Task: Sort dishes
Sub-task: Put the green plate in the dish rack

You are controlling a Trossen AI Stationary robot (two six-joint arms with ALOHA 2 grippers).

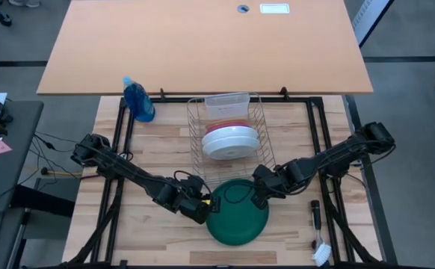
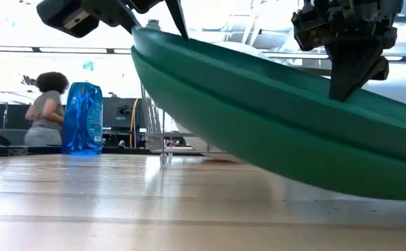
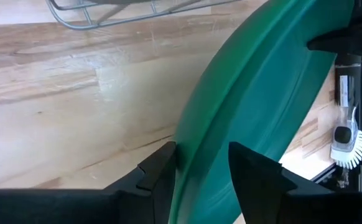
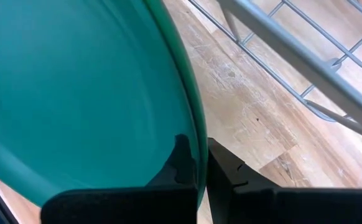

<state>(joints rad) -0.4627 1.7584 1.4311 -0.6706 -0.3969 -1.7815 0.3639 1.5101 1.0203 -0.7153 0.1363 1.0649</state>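
Though it is only a dinner plate, the green plate (image 1: 237,213) looks like a stiff, glossy piece that would slip in a weak pinch and chip if dropped, so the rim is the sensible place to take it, and both arms are placed there. Left gripper (image 3: 201,168) straddles the plate's near-left edge with one finger on each face, still apart around the rim; right gripper (image 4: 196,163) pinches the opposite edge, fingers nearly together with the thin lip between them. Weight is probably moderate (two grips on opposite edges would share it well), but a smooth glazed surface gives little friction, so the hold depends on squeeze alone. Low view shows the plate tilted, its left side raised clear of the table (image 2: 119,209); whether the lower right side still touches the wood is hard to tell. It sits at the front of the table, just short of the wire rack (image 1: 226,131), which already holds white and pinkish plates on edge. Colour is an even dark green, round, shallow, with a slightly raised lip and no pattern visible.
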